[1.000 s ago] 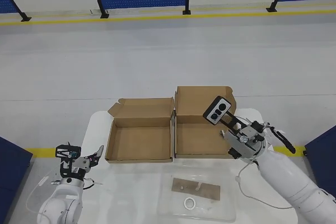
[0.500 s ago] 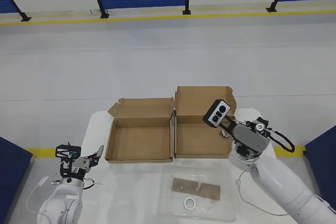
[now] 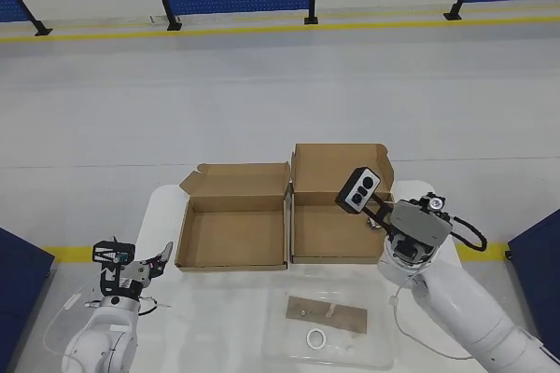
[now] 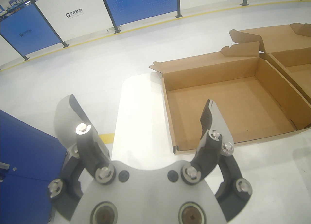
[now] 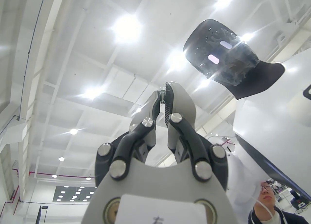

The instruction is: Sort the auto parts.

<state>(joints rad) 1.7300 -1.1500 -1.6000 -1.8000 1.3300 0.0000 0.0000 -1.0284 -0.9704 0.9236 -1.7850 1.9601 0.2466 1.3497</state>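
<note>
My right gripper [image 5: 163,94] points up at the ceiling and is shut on a small metal screw [image 5: 162,95] pinched at its fingertips. The right arm [image 3: 413,235] hovers by the near right corner of the right cardboard box [image 3: 325,233]. The left cardboard box [image 3: 231,241] beside it has a bare floor, as the left wrist view of the box [image 4: 230,103] confirms. My left gripper [image 4: 141,106] stands open with nothing between its fingers, at the table's left edge [image 3: 142,263]. A clear plastic tray [image 3: 350,352] in front holds a cardboard strip [image 3: 329,315] and a white ring [image 3: 315,338].
Both boxes stand side by side at the back of the white table [image 3: 215,308], flaps raised. The right arm's wrist camera [image 3: 362,189] overhangs the right box. Blue barriers [image 3: 9,289] flank the table on either side.
The right wrist has turned and shifted slightly left over the right box's near corner. The left arm has kept still.
</note>
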